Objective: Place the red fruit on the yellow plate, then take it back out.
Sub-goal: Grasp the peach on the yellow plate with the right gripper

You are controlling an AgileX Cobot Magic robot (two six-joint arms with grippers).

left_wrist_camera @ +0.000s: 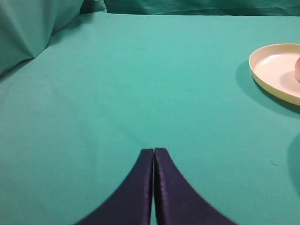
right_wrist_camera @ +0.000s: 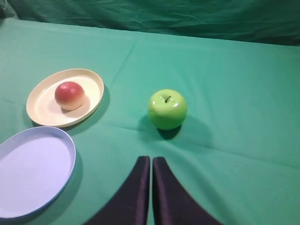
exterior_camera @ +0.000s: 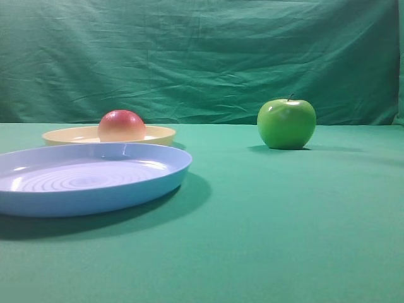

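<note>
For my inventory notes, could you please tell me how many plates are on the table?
2. The yellow plate lies at the back left with the red fruit resting on it. The blue plate sits empty just in front of it, nearer the camera. Nothing suggests another is hidden.

1. In the left wrist view, the yellow plate (left_wrist_camera: pixel 274 70) is cut by the right edge; only a sliver of the red fruit (left_wrist_camera: pixel 297 69) shows.
2. The blue plate (exterior_camera: pixel 38 199) runs off the exterior view's left edge.

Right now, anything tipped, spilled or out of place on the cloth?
Nothing stands out. The round red fruit sits inside the shallow cream-yellow plate, the light blue ringed plate lies flat and empty, and the shiny green apple stands upright, stem up.
</note>
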